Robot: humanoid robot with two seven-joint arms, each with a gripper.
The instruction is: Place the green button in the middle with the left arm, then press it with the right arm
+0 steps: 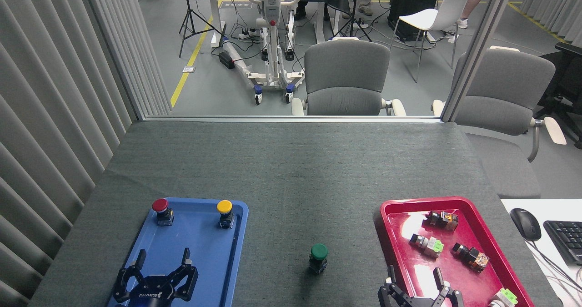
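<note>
Green button (318, 257) upright on the grey cloth (291, 170), left gripper (157, 270) jaws apart, right gripper (416, 285) too — both clear of it

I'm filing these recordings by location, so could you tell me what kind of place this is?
Most likely a robotics lab or test workspace. Beyond the cloth-covered table there are office chairs, tripods and floor cables, and a wheeled white equipment stand, while the blue tray and red tray hold push-buttons.
</note>
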